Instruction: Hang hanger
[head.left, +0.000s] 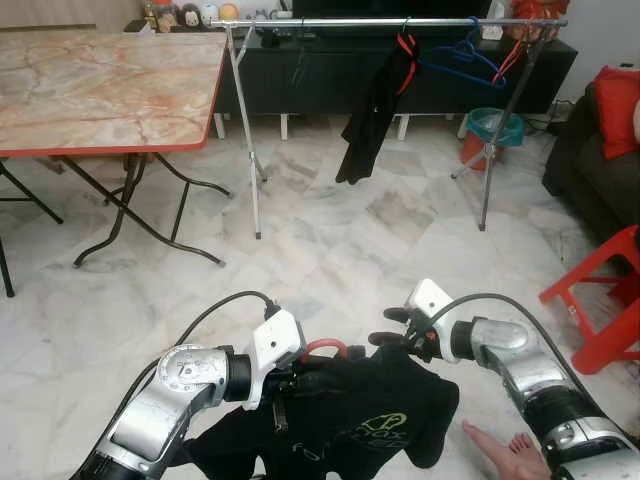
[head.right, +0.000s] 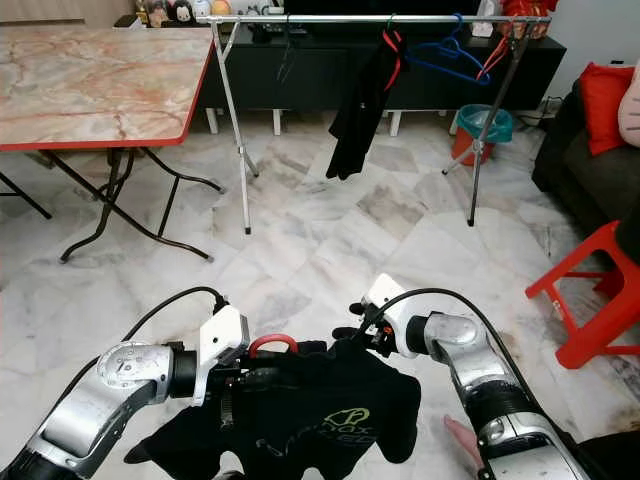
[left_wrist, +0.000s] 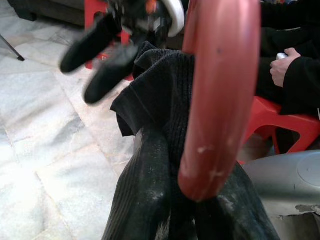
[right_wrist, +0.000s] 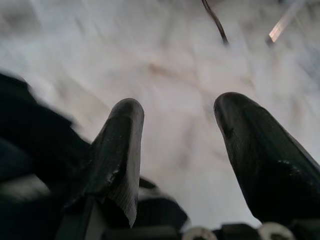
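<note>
Hanger (head.left: 325, 348), red, carries a black shirt (head.left: 350, 425) low in front of the robot, above the marble floor (head.left: 330, 250). Left tool (head.left: 310, 378) is clamped on the hanger at its hook. Right tool (right_wrist: 175, 150) sits at the shirt's far shoulder, fingers spread wide and holding nothing. Well ahead stands a clothes rail (head.left: 390, 22) with a black garment (head.left: 375, 105) and a blue hanger (head.left: 465, 55).

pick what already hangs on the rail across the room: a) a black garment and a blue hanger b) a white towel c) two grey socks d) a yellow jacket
a: on the rail, a black garment hangs beside a blue hanger.
</note>
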